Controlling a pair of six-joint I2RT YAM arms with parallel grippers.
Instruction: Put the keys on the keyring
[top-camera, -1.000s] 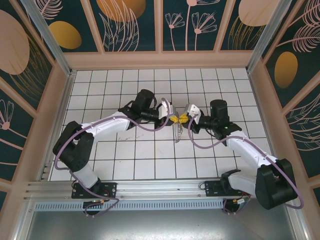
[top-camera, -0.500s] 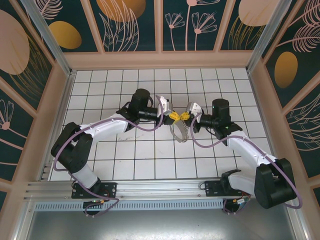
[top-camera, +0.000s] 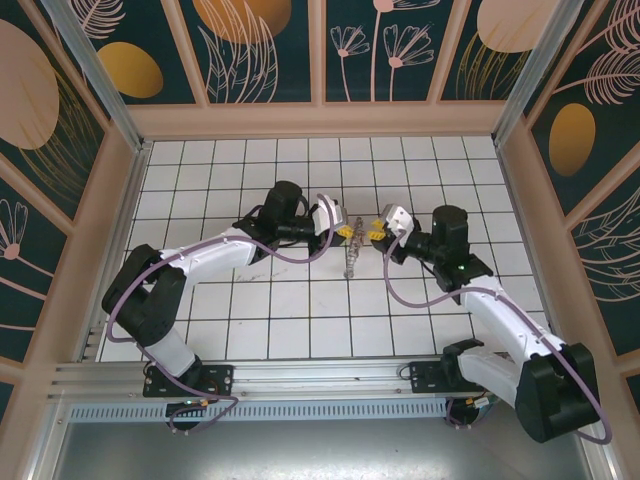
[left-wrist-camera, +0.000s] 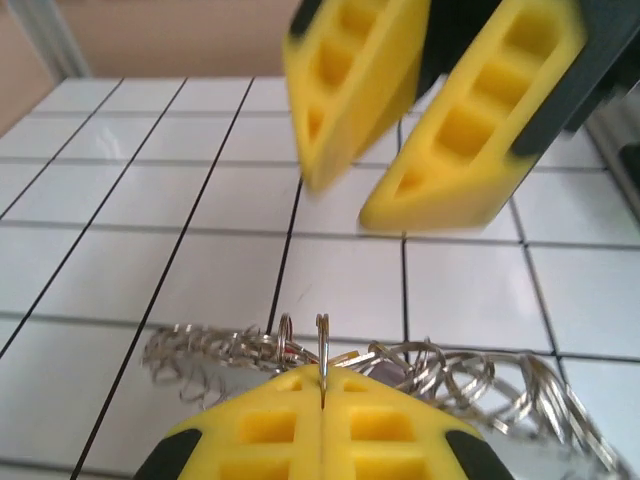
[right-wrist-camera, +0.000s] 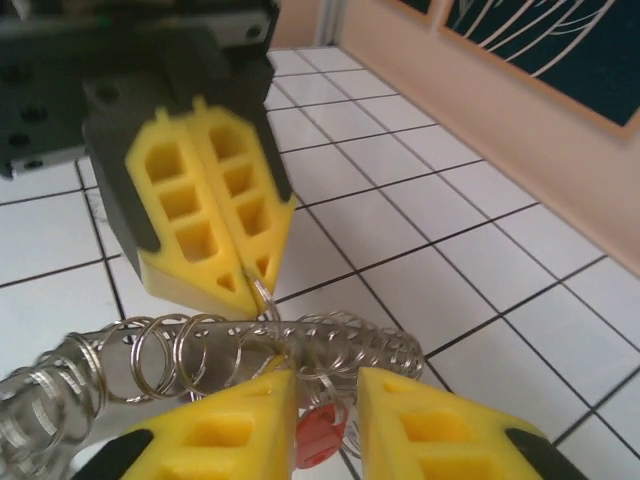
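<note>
where the two arms meet over the middle of the white-tiled tabletop (top-camera: 290, 305), the left jaws are clenched on the thin wire of the keyring (top-camera: 350, 257), pinching it at their very tips. from the left wrist view the wire stands upright in the seam between the two yellow fingers (left-wrist-camera: 260, 430), and the ring's fringe of small silver rings spreads out on either side behind them. the keyring shows edge-on from above, reaching from the jaws toward the near side; whether its low end touches the tiles cannot be told. the right jaws face the left ones, just beside the ring, and stand parted. in the right wrist view the keys (right-wrist-camera: 320, 437) show as a red head in the gap between those parted fingers, close under the silver coil; whether either finger touches it cannot be told.
</note>
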